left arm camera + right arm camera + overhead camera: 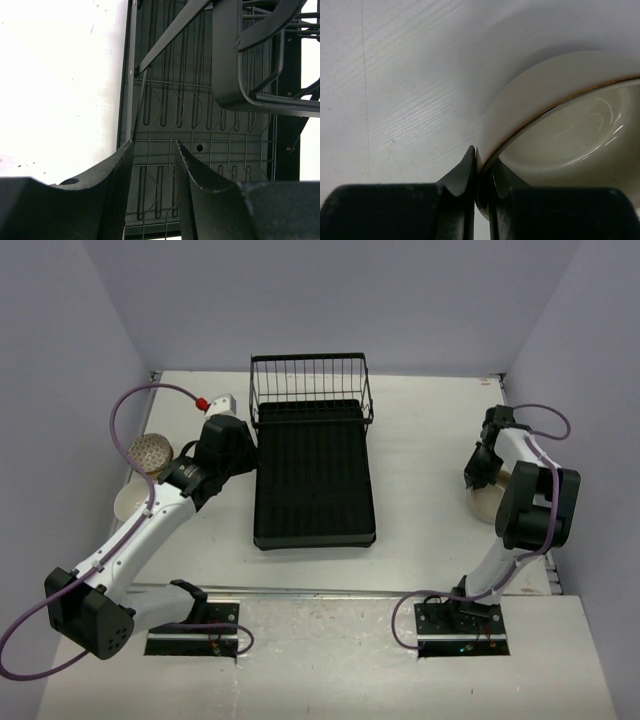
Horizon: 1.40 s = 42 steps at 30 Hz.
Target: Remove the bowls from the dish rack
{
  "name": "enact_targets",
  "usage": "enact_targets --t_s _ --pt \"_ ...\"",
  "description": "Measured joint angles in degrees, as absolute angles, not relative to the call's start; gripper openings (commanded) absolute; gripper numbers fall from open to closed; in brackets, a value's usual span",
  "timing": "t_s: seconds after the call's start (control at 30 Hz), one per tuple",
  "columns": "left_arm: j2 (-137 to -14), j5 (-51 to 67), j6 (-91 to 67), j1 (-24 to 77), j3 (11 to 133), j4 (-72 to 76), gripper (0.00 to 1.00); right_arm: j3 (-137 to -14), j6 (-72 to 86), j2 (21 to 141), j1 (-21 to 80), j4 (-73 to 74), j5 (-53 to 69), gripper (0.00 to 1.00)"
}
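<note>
jaws of the left gripper (154,167) stand spread with nothing between them, over the left edge of the dish rack (312,475). its ribbed floor and wire dividers show through the gap in the wrist view. from above, the fingertips blend into the black rack and are hard to make out. left of that arm, near the table's (420,440) left edge, sit a net-patterned bowl (150,451) and a pale bowl (133,506), the second partly hidden by the arm. the rack lies mid-table, its wire basket (310,390) toward the far edge. near the right edge, the right gripper (481,172) pinches the rim of a glossy cream bowl (555,95), one finger outside the wall and one inside. from above, that bowl is mostly hidden behind the right arm.
</note>
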State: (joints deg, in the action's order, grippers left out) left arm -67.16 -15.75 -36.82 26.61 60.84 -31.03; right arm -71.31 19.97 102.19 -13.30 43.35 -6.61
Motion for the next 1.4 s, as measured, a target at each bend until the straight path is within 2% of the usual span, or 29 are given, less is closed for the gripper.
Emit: enact_targets --t_s 0.1,0.2,0.5,0.77,1.13,1.4 --pt "-67.16 -15.75 -36.86 26.61 60.84 -31.07 0.40 -72.23 19.94 103.66 -12.60 43.59 -7.68 0.01" --pt "-67.13 -15.75 -36.91 26.61 60.84 -31.22 0.40 -72.42 19.84 104.01 -12.25 43.88 -8.05 0.14" --pt "-65.12 -15.77 -38.48 26.57 58.92 -32.51 0.40 -73.52 19.81 104.49 -12.14 43.92 -7.73 0.39" --pt "-61.52 -15.73 -39.88 26.35 55.07 -33.63 0.39 -74.02 19.86 103.46 -12.10 44.25 -6.24 0.54" --pt "-55.92 -15.64 -39.90 26.30 51.09 -35.75 0.40 -73.60 20.80 88.90 -10.46 44.80 -2.66 0.57" --pt "-51.79 -14.94 -39.72 26.30 47.86 -37.12 0.39 -65.80 21.41 74.94 1.13 43.07 1.61 0.60"
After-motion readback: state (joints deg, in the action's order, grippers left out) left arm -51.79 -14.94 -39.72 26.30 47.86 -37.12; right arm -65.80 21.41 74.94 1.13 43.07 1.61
